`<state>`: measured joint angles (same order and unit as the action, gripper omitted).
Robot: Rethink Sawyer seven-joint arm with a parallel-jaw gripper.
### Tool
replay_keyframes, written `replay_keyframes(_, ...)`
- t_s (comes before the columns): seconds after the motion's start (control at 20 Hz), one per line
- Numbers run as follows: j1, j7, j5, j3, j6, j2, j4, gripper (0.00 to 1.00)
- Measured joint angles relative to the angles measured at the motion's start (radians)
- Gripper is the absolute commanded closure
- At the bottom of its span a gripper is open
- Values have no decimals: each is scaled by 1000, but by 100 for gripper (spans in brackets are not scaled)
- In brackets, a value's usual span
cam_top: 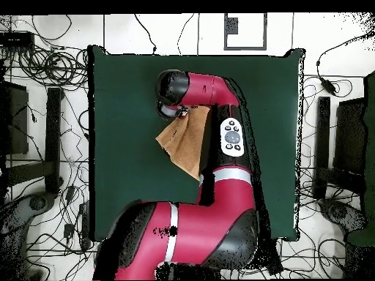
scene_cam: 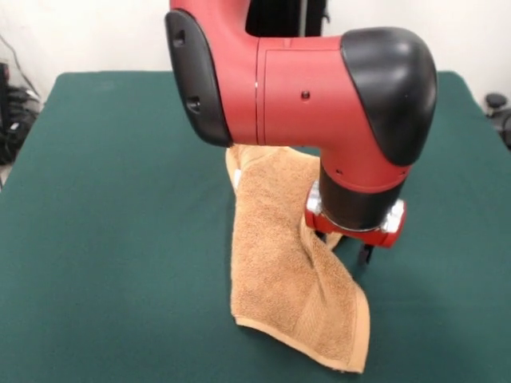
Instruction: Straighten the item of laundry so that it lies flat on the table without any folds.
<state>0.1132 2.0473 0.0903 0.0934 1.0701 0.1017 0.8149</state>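
Note:
The tan-orange towel point(scene_cam: 279, 263) lies lengthwise at the middle of the green table point(scene_cam: 112, 239), with a woven band along its near hem. A ridge of cloth rises from its right edge up into my gripper point(scene_cam: 345, 246), which is open under the red wrist. One black finger point(scene_cam: 366, 255) shows beside the cloth; the other is hidden. The towel's far end runs under the arm. In the overhead view the towel point(cam_top: 189, 143) sits skewed beside the arm, with the gripper point(cam_top: 178, 112) at its upper corner. A white label shows at the left edge in the front view.
The big red arm link point(scene_cam: 303, 88) hangs low over the towel's far end and hides it. Cables and equipment point(cam_top: 44, 73) lie on the floor around the table point(cam_top: 124, 110). Green cloth shows on all sides of the towel.

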Motion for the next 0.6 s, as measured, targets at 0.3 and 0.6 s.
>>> replay_keyframes(0.3, -6, 0, 0, -3, -64, 1, 5, 0)
replay_keyframes(0.6, -10, 0, 21, -24, -98, 4, 4, 100)
